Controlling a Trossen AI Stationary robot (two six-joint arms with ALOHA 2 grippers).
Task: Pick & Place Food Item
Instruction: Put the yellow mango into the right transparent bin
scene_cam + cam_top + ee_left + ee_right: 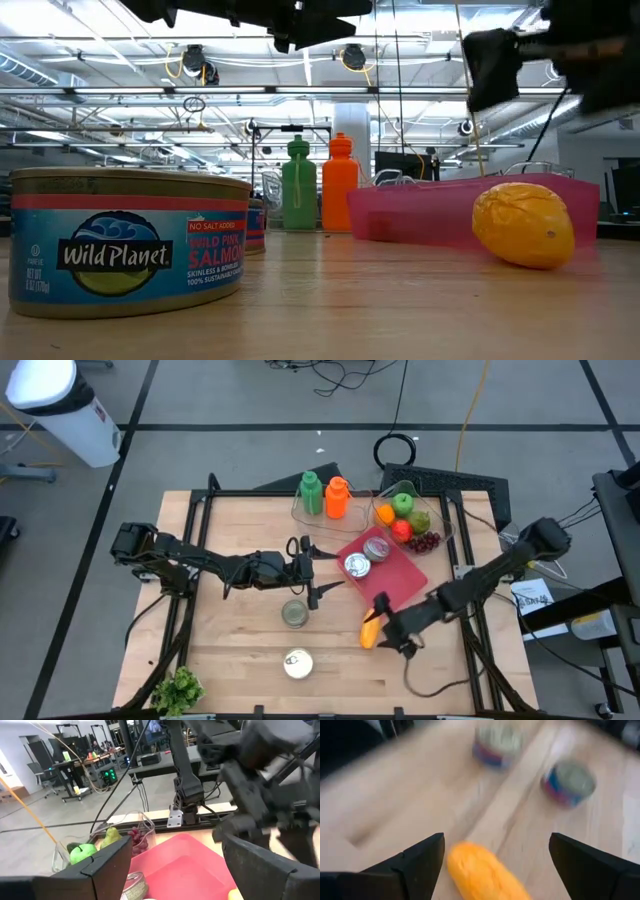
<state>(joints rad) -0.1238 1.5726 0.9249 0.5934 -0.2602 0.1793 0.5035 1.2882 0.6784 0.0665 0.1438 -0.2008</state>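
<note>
One orange-yellow mango-like fruit [371, 632] lies on the bare table [230, 660] just beside the red tray [405, 575], below the right gripper [385, 622], whose fingers are spread and hold nothing. It looks smooth, rounded and firm – likely to roll, so pinch across its narrow middle. Four tins show – two on the tray, two on the table; the left gripper [312, 572] hovers released beside the tray

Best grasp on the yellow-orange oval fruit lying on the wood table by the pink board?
Probably across the middle of the yellow-orange oval fruit, from straight above: it lies flat on its side, its narrow width fits between the fingers. The open right gripper is already over it; the pink board lies close by.
</note>
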